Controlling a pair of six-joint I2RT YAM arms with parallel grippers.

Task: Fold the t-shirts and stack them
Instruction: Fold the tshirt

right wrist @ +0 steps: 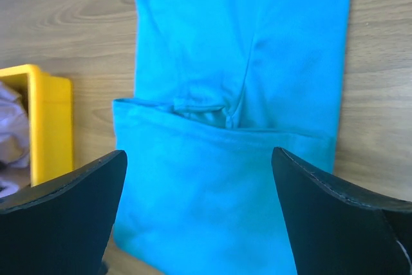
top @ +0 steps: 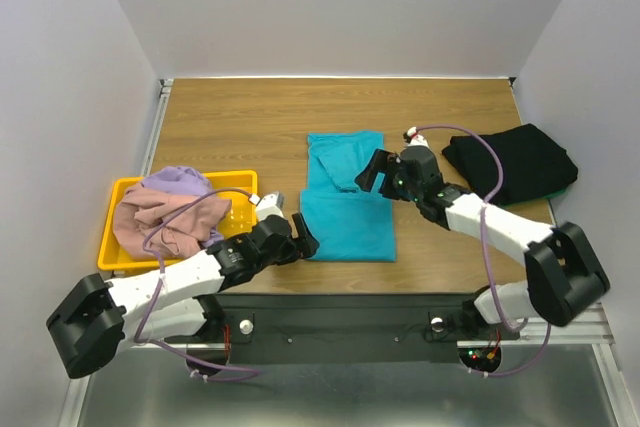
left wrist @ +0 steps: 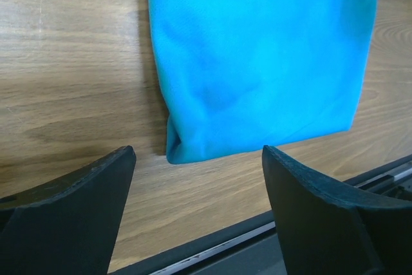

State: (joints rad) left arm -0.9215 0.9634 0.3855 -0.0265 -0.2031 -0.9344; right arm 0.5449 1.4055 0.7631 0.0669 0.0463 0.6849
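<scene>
A teal t-shirt (top: 348, 197) lies partly folded on the middle of the table, its near half doubled over. It shows in the left wrist view (left wrist: 257, 56) and the right wrist view (right wrist: 232, 127). My left gripper (top: 303, 242) is open and empty, at the shirt's near left corner. My right gripper (top: 372, 171) is open and empty, above the shirt's right edge. A folded black t-shirt (top: 512, 162) lies at the right, with a green edge (top: 570, 182) showing under it. Dusty pink (top: 165, 217) and lavender (top: 180, 180) shirts lie crumpled in the yellow tray.
The yellow plastic tray (top: 107, 237) stands at the left near edge; its corner shows in the right wrist view (right wrist: 48, 127). The table's metal front rail (left wrist: 212, 243) runs just below the left gripper. Grey walls enclose the table at the back and sides.
</scene>
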